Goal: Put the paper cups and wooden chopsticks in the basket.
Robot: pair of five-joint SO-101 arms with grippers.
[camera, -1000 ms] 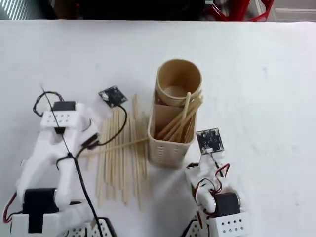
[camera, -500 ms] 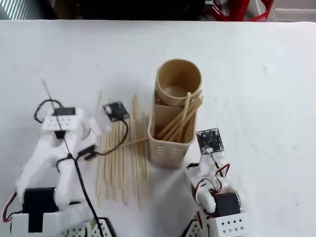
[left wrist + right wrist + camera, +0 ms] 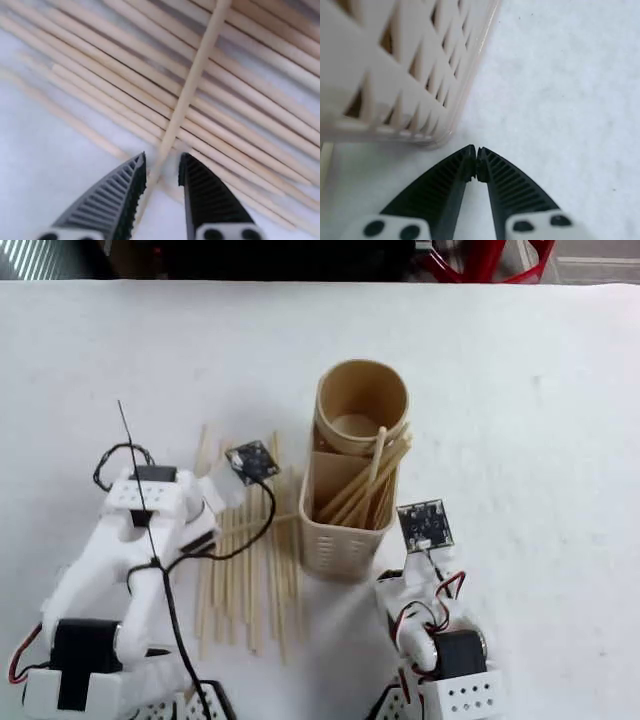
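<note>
Left end effector (image 3: 162,160): jaws stood apart astride one crossing chopstick (image 3: 192,82) over the loose chopsticks (image 3: 245,575), left of centre. Right end effector (image 3: 477,164): together, beside the basket (image 3: 340,540) corner. Basket held the paper cup (image 3: 358,424), mid-frame, well apart from bench (image 3: 540,390) edges.

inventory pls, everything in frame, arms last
table: 1, white, under everything
basket: 1, beige lattice, mid-table, two compartments
paper cup: at least 1 (cannot tell if it is a stack), tan, upright in the basket's far compartment
chopsticks in basket: several, pale wood, leaning in the near compartment
loose chopsticks: a dozen or more, pale wood, flat on the table beside the basket, under the left arm
crossed chopstick: 1, pale wood, lying across the loose pile
left claw: black fingers, open, low over the pile, straddling the crossed chopstick's end
right claw: black fingers, shut, empty, by the basket's near corner
</note>
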